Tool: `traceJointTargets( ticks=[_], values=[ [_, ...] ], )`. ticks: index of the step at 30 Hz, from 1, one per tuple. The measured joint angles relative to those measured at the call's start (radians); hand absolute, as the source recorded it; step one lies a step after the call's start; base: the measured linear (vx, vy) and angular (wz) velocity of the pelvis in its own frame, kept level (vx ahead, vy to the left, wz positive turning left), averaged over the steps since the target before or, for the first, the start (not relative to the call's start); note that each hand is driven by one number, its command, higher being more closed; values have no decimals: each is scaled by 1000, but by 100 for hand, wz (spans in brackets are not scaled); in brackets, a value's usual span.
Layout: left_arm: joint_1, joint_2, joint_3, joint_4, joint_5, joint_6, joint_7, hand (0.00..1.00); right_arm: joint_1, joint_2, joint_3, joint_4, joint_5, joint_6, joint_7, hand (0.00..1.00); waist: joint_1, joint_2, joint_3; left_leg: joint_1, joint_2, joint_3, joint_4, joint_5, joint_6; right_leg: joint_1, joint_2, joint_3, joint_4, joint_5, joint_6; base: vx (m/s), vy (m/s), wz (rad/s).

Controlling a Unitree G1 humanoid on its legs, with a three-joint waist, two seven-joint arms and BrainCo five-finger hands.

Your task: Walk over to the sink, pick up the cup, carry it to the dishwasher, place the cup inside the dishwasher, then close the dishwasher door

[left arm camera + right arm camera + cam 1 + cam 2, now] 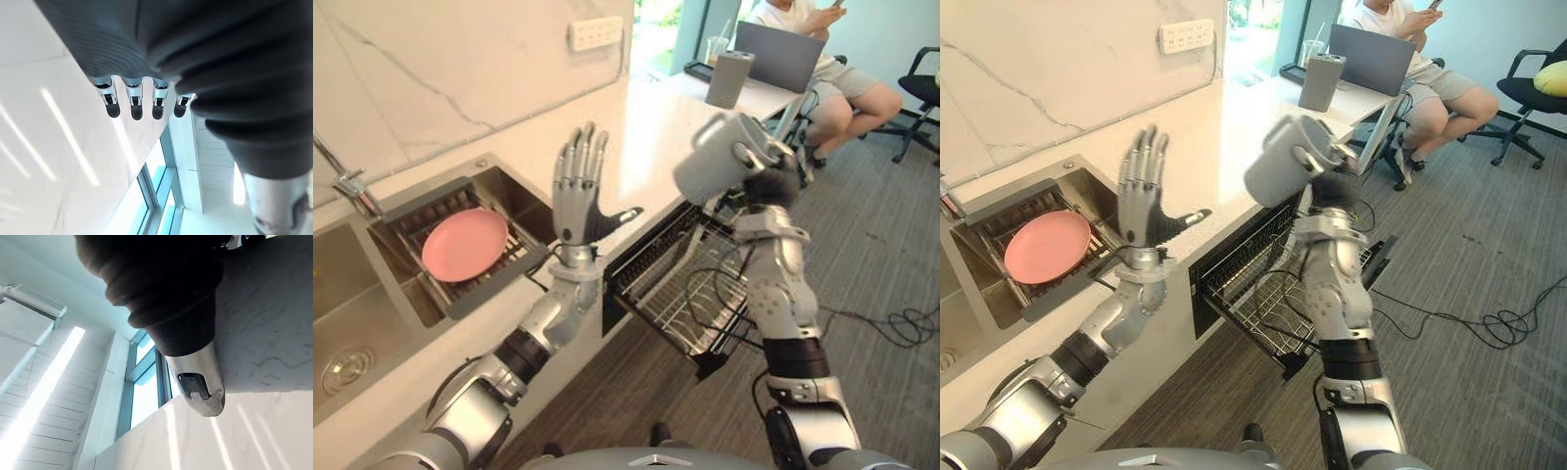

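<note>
The right hand (771,182) curls round the pale grey glazed cup (717,157) on the side away from its handle, tilted above the pulled-out wire dishwasher rack (671,294) — probably light, stiff, slick and chippable, so the body looks the surest hold. The left hand (579,191) is raised, fingers straight.

The right hand (1334,188) is gripping a grey cup (1278,166), its fingers curling round it and the cup tilting on its side. Below those fingers the dishwasher's wire rack (1258,294) is standing pulled out. The left hand (1143,201) is pointing straight fingers upward; lower, to their left, a pink plate (1046,245) is lying.
</note>
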Motion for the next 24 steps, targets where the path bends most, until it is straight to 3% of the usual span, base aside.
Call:
traceJointTargets(
  ticks=[5, 8, 10, 11, 13, 14, 15, 17, 19, 20, 24],
  values=[
    [56, -16, 9, -39, -15, -19, -4, 0, 82, -49, -59, 0, -73, -1, 16, 100, -7, 8, 0, 0, 0, 2, 0, 0, 0, -2, 0, 2, 0, -5, 6, 0, 0, 0],
    [126, -39, 13, -87, -173, -91, -93, 0, 124, -51, -89, 0, -123, -3, 52, 100, -13, 10, -1, 0, 0, 2, 0, -1, -1, -2, 0, 3, 2, -8, 5, 0, 0, 0],
    [215, -66, 2, -115, -315, -188, -227, 0, 171, -51, -102, 3, -189, -3, 83, 100, -11, 10, -1, -4, 0, 1, 0, -1, -1, -9, -1, 3, 10, -16, 3, 0, 0, 0],
    [236, -69, -10, -118, -346, -209, -261, 0, 182, -51, -102, 4, -197, -3, 86, 100, -10, 10, -1, -5, -1, 0, 0, -2, -2, -10, -2, 3, 11, -17, 4, 0, -3, 4],
    [326, -72, -87, -164, -521, -277, -468, 0, 225, -49, -102, 8, -241, -2, 95, 100, -4, 10, -1, -7, -3, -5, 0, -6, -4, -10, -6, -2, 16, -22, 8, 4, 0, 7],
    [346, -72, -111, -175, -565, -285, -523, 0, 232, -49, -102, 12, -254, -2, 98, 100, -3, 11, -1, -7, -4, -7, 0, -7, -3, -10, -7, -3, 18, -23, 10, 9, 5, 9],
    [379, -72, -149, -190, -653, -283, -621, 0, 238, -48, -102, 24, -280, -2, 108, 100, -2, 11, -2, -7, -6, -11, 0, -8, -3, -11, -9, -5, 23, -26, 13, 11, 11, 10],
    [443, -73, -246, -162, -872, -227, -850, 0, 238, -48, -100, 84, -354, -2, 113, 100, 3, 11, -2, -10, -6, -22, 0, -12, -3, -9, -16, -12, 28, -30, 17, 9, 8, 15],
    [478, -73, -296, -45, -1003, -175, -990, 0, 236, -50, -95, 135, -414, -2, 112, 100, 7, 13, -3, -16, -8, -29, 0, -12, -2, -10, -21, -22, 28, -33, 16, 0, 5, 14],
    [505, -69, -310, 42, -1036, -155, -1050, 0, 235, -53, -89, 174, -438, -2, 113, 100, 9, 13, -3, -21, -8, -33, 0, -12, -1, -11, -24, -27, 27, -33, 16, -1, 7, 12],
    [569, -14, -297, 164, -1068, -147, -1144, 0, 234, -105, -77, 299, -509, -3, 100, 100, 22, 12, -3, -40, -9, -61, 0, -2, 7, -9, -27, -53, 26, -31, 22, 5, -7, 23]
  ],
)
